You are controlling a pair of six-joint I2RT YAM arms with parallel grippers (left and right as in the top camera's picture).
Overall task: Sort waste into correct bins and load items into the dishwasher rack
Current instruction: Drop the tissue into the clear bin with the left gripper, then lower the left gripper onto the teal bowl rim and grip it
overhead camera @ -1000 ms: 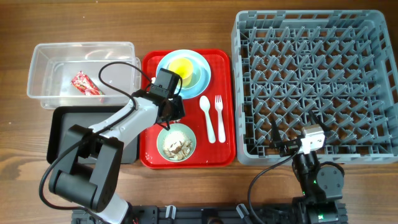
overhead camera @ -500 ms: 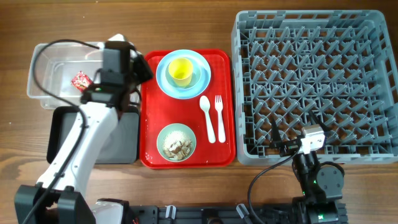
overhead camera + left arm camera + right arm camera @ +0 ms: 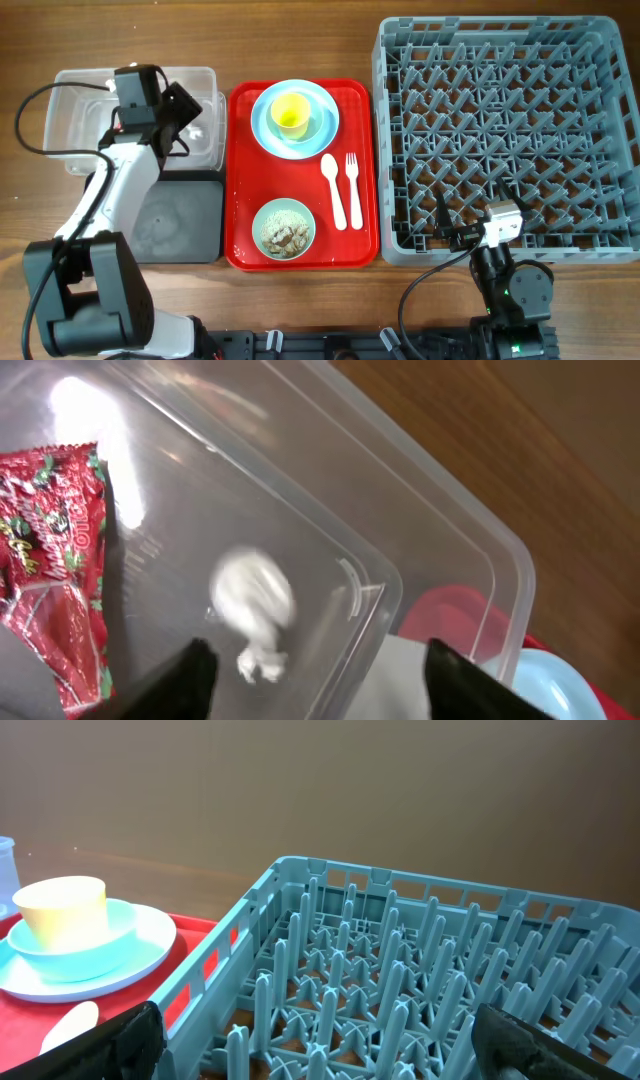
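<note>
**A:** Overhead?
**B:** The left gripper (image 3: 185,108) hovers over the clear tub (image 3: 62,120) at ten o'clock. The green bowl (image 3: 283,228) of rice sits at six on the red tray (image 3: 240,180).
**A:** Left wrist?
**B:** Fingers apart, empty. The tissue (image 3: 255,600) and wrapper (image 3: 50,560) lie in the tub.
**A:** Right wrist?
**B:** The right gripper (image 3: 320,1038) is spread wide by the rack (image 3: 400,970). Next, probably: lift the bowl and tip the rice into the black tray (image 3: 185,220).

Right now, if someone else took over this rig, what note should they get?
Left gripper: open, empty, above the clear tub.
Right gripper: open, empty, by the dishwasher rack's near edge.
Done: red wrapper and tissue scrap (blurred) are in the tub.
On the red tray: pale green bowl with rice and food bits; yellow cup in small blue bowl on blue plate; spoon, fork.
Left: dump the food scraps, probably into the black tray; load all dishes into the rack, which holds nothing.
</note>
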